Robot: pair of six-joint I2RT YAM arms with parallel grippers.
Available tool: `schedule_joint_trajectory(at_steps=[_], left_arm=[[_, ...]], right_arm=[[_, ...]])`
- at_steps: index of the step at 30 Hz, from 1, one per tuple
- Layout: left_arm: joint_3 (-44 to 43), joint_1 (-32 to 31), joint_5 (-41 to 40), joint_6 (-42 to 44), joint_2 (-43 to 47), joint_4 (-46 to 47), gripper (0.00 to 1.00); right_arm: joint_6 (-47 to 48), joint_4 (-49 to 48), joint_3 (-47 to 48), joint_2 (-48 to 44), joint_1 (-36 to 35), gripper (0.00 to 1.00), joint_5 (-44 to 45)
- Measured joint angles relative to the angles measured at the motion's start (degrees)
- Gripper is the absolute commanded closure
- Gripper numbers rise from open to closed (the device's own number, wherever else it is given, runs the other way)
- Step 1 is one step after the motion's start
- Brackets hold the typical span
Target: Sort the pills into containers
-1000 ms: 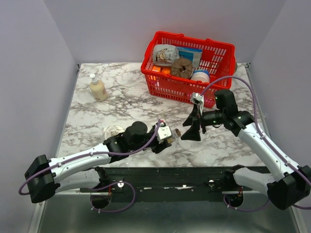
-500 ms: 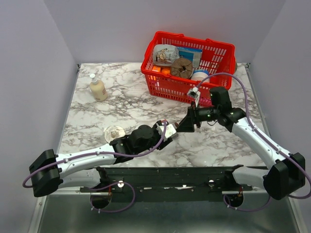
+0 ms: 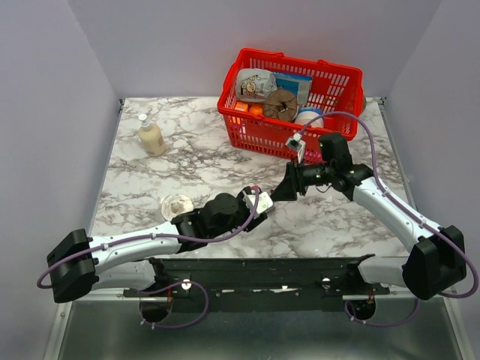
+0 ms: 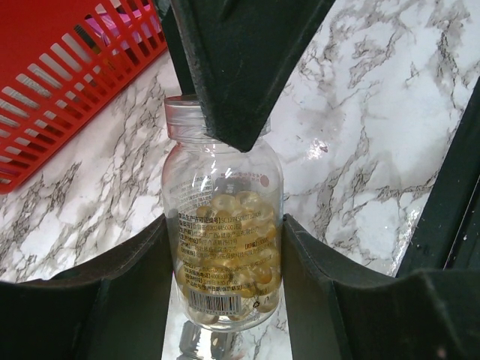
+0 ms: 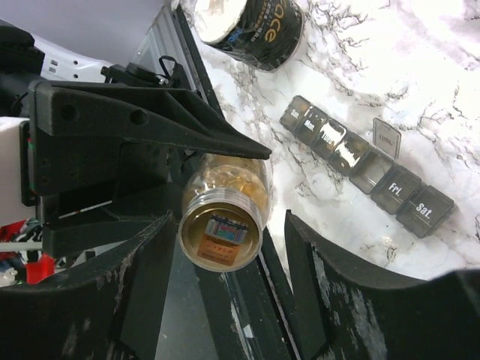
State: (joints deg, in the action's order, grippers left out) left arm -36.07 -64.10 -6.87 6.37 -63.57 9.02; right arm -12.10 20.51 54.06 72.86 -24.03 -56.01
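Note:
A small clear bottle (image 4: 225, 247) of tan-yellow pills lies between the fingers of my left gripper (image 4: 225, 221), which is shut on it. Its sealed mouth (image 5: 221, 234) faces my right gripper (image 5: 229, 219). That gripper is open, with one jaw on each side of the bottle's top; one of its fingers (image 4: 232, 67) covers the neck. In the top view both grippers meet at the table's front middle, left (image 3: 260, 206) and right (image 3: 280, 193), and the bottle is mostly hidden there. The dark grey pill organiser (image 5: 367, 165) lies on the marble with one lid up.
A red mesh basket (image 3: 262, 135) with several items stands at the back right. A cream pump bottle (image 3: 151, 136) stands at the back left. A small clear round dish (image 3: 177, 204) sits beside my left arm. A dark-labelled jar (image 5: 251, 26) lies near the organiser.
My right gripper has moved left and closed in around the bottle's top. My left arm has shifted slightly with the bottle still in its grip.

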Motion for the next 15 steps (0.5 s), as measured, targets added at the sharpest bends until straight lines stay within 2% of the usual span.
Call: schedule_joint_trajectory(at_steps=[1,2,4,5,6,8,12,15], left_arm=[[0.00,0.00,0.04,0.00,-0.28,0.00,1.00],[0.00,-0.04,0.07,0.02,-0.50,0.00,1.00],[0.02,-0.04,0.09,0.02,-1.03,0.00,1.00],[0.02,-0.07,0.11,0.02,-1.14,0.04,1.00],[0.00,-0.04,0.11,0.02,-1.14,0.22,1.00],[0.00,-0.04,0.11,0.02,-1.14,0.26,1.00],[0.00,0.15,0.85,0.48,-1.01,-0.02,1.00],[0.00,2.14,5.31,1.14,0.68,-1.70,1.00]], right_arm=[[-0.02,-0.09,0.02,0.00,0.00,0.39,-0.02],[-0.07,-0.17,0.04,0.00,0.00,0.55,-0.07],[0.02,-0.42,0.09,0.00,0.00,0.66,-0.28],[0.04,-0.44,0.17,0.09,0.02,0.77,-0.35],[0.13,-0.42,0.22,0.20,0.20,0.81,-0.44],[0.57,-0.44,0.37,0.50,0.33,0.88,-0.66],[2.80,0.20,0.74,0.70,0.31,0.91,-1.75],[6.64,1.99,1.62,0.61,-0.50,0.92,-2.67]])
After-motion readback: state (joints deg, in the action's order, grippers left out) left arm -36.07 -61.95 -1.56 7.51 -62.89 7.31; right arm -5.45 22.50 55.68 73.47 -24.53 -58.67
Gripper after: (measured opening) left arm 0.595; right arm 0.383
